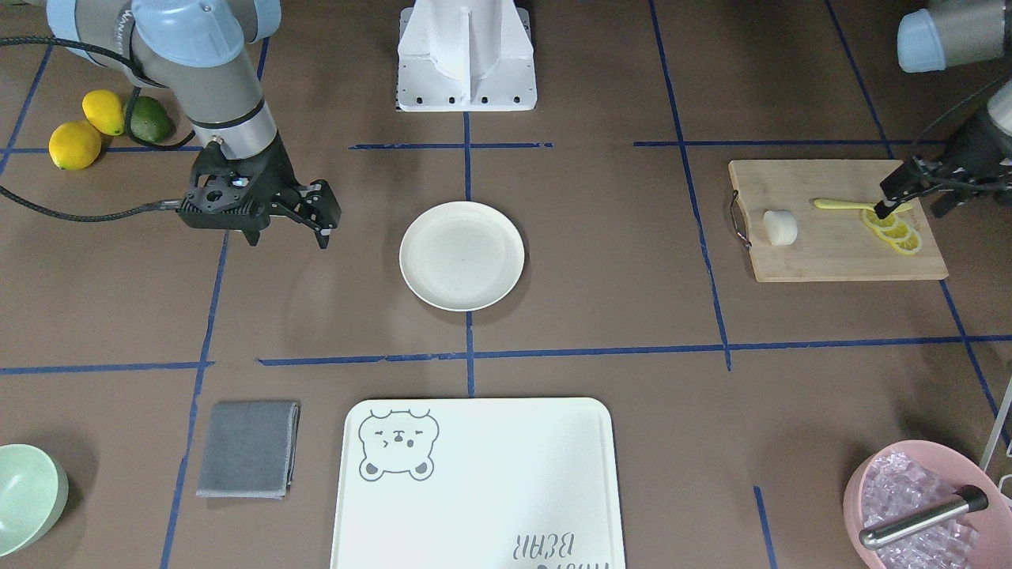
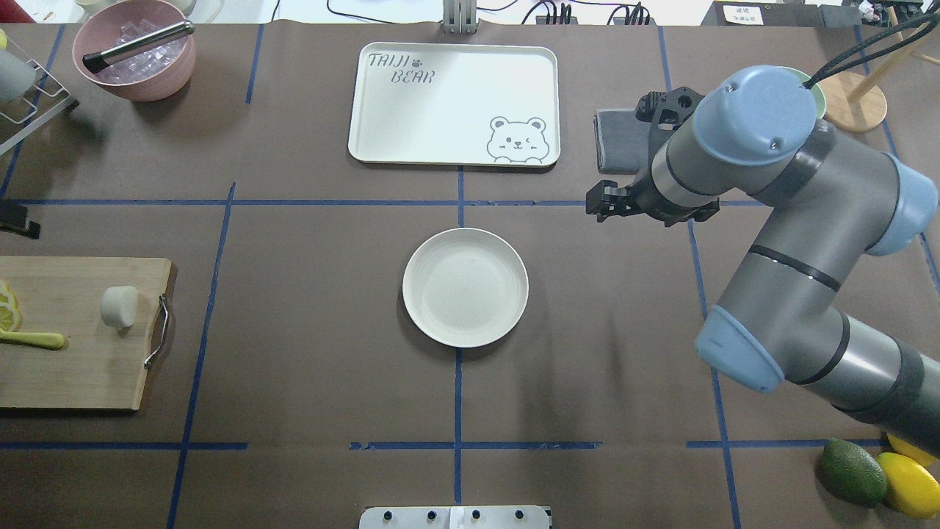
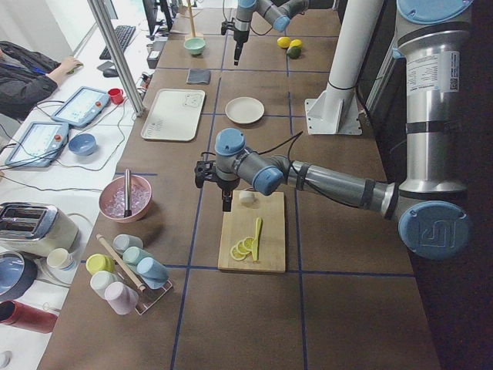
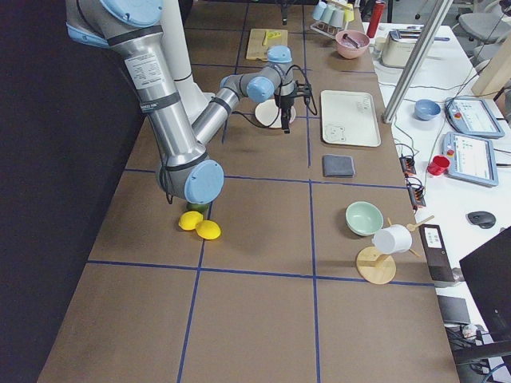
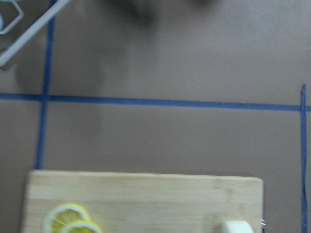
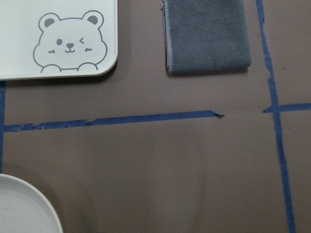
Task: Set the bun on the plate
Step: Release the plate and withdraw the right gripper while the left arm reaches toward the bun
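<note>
The off-white bun [image 1: 779, 227] lies on a wooden cutting board [image 1: 830, 253] at the table's left end, also seen from overhead [image 2: 119, 306] and at the bottom edge of the left wrist view [image 5: 238, 226]. The cream-white plate [image 1: 462, 255] sits empty at the table's middle [image 2: 465, 286]. My left gripper [image 1: 892, 197] hangs over bare table just past the board's far edge, about a hand's width from the bun, and looks open and empty. My right gripper [image 1: 315, 225] hovers open and empty well off to the plate's side, towards the grey cloth.
Lemon slices [image 1: 895, 231] and a yellow utensil [image 1: 842, 205] share the board. A bear-print tray [image 1: 482, 490], grey cloth [image 1: 247, 460], green bowl [image 1: 28, 494] and pink ice bowl [image 1: 921, 506] line the far side. Lemons and an avocado [image 1: 150, 118] lie behind the right arm.
</note>
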Tool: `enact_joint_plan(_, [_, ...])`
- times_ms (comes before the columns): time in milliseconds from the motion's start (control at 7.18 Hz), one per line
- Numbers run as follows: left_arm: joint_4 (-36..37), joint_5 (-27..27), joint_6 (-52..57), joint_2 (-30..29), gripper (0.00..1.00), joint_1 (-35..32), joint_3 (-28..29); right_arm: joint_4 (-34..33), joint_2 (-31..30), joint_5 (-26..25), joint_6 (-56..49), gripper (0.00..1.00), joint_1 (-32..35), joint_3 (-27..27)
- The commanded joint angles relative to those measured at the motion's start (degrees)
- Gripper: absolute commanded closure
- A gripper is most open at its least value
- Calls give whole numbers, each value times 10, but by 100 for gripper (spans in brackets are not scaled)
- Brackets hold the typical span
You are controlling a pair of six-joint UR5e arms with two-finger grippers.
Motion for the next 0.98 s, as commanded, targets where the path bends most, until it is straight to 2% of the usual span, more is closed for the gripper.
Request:
enact_joint_plan(0, [-93,122,-170,14,1,147,-2,-10,-25,44,-74,0,50,6])
enact_joint_plan(139, [-96,167,-197,13,1,196,0,-10,-41,53,-110,0,69,7])
enact_joint_plan(279, [-98,177,-200,11,1,210,5,-10,-54,69,-134,0,86,7])
enact_joint_plan(557, [-98,175,-200,10,3,216,12,-10,-64,95,-145,0,106,7])
enact_joint_plan(836, [-97,175,-199,9,7,220,20,-10,-65,94,-144,0,106,7])
